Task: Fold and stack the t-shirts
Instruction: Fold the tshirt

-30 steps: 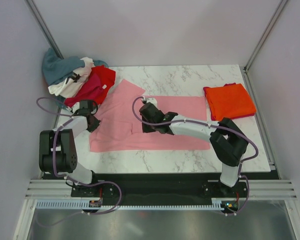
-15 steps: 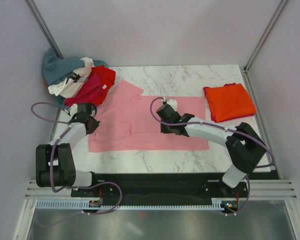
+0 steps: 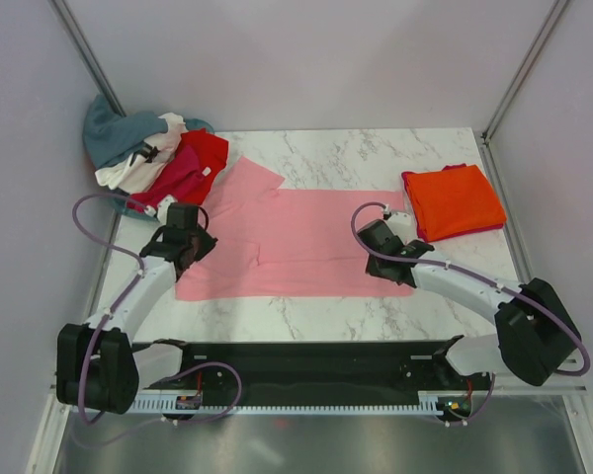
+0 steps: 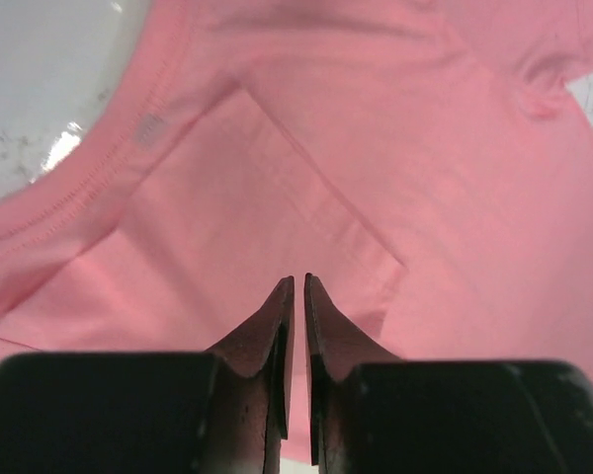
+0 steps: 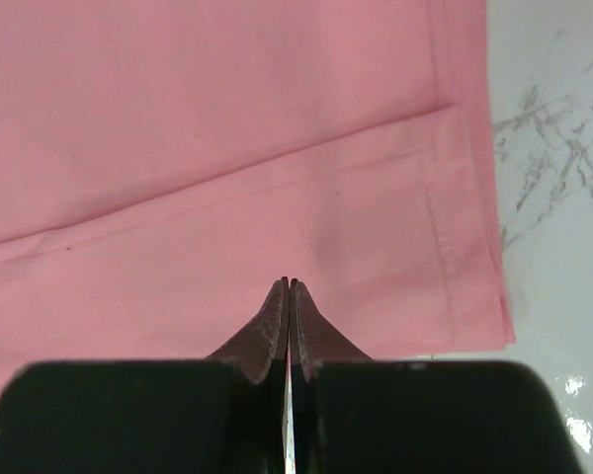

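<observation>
Left gripper [image 4: 298, 281] hovers low over the left end of the light pink t-shirt [image 3: 306, 232]. Its fingers are almost together with a thin slit between them and no cloth in it. In the wrist view a diagonal fold edge runs above the tips, and a stitched hem sits at the frame's upper left.

Right gripper [image 5: 289, 283] has its fingers pressed together with nothing pinched. It is over the shirt's right end, with the stitched hem and bare marble at the right of the wrist frame.

The pink shirt lies flat across the middle of the marble table [image 3: 376, 158], one sleeve pointing to the upper left. The orange t-shirt [image 3: 455, 200] is folded at the right of the top view, just beside the pink shirt's end.

Heaped unfolded at the upper left are the teal-grey t-shirt [image 3: 111, 133], white t-shirt [image 3: 128, 170], magenta t-shirt [image 3: 173, 180] and red t-shirt [image 3: 208, 153].
</observation>
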Robot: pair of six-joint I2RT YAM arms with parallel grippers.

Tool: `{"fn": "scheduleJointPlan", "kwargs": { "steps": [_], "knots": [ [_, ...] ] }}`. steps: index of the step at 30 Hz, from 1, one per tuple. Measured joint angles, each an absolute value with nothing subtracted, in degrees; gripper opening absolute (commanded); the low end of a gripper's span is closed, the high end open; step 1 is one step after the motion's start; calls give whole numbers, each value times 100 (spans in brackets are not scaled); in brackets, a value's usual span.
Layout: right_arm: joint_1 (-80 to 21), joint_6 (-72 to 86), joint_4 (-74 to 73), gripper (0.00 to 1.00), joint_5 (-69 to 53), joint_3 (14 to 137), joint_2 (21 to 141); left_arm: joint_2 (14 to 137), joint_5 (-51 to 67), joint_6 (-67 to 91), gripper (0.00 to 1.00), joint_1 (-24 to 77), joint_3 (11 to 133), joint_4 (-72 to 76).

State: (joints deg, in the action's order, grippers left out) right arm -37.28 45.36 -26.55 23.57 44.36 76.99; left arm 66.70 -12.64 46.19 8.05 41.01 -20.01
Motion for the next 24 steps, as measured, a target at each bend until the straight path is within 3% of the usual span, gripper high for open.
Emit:
{"fn": "scheduleJointPlan", "kwargs": {
  "steps": [15,24],
  "knots": [
    [-3533,5509,-2888,0,2670,3922,8110,7159,-749,4692,12,947,3874,-2237],
    [-3494,5996,-3520,0,2622,2936,6370,7391,-847,4709,13,945,4062,-2416]
  ]
}}
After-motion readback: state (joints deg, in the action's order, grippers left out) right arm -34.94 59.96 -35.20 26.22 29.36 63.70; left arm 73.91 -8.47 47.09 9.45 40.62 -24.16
